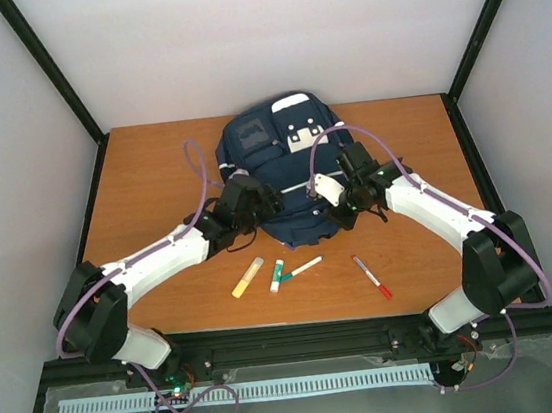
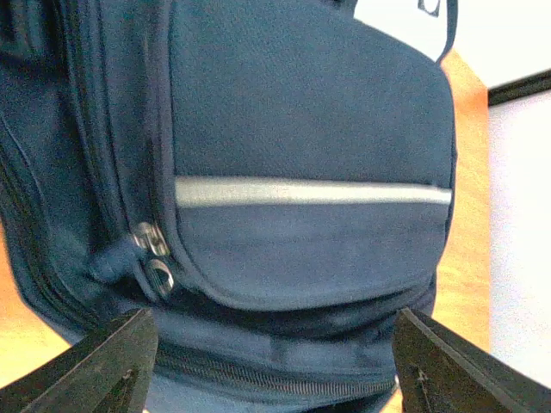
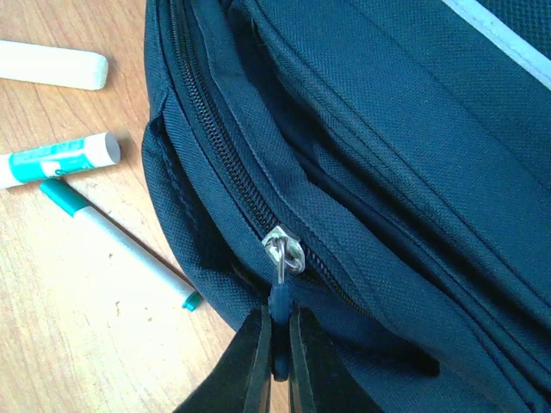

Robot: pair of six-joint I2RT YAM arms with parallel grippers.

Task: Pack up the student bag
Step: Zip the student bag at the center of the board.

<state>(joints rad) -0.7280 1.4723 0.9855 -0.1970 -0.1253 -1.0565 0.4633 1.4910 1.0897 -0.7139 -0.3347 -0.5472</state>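
Observation:
The student bag [image 1: 281, 166], a navy backpack with a white patch, lies flat at the table's middle back. My right gripper [image 3: 277, 348] is shut on the blue zipper pull [image 3: 279, 301] of the bag's main zip, whose silver slider [image 3: 282, 248] sits just above my fingertips; in the top view that gripper [image 1: 340, 211] is at the bag's near right edge. My left gripper [image 1: 255, 201] is open at the bag's near left side; in the left wrist view its jaws stand wide apart around the bag's lower edge [image 2: 284, 344], below the grey stripe [image 2: 310, 192] and two metal zip sliders [image 2: 153, 254].
On the wood in front of the bag lie a yellow highlighter [image 1: 246, 277], a green-and-white glue stick [image 1: 277, 276], a green-capped marker [image 1: 302, 268] and a red pen [image 1: 371, 276]. The glue stick [image 3: 56, 158] and the marker [image 3: 120, 245] also show in the right wrist view. Walls enclose three sides.

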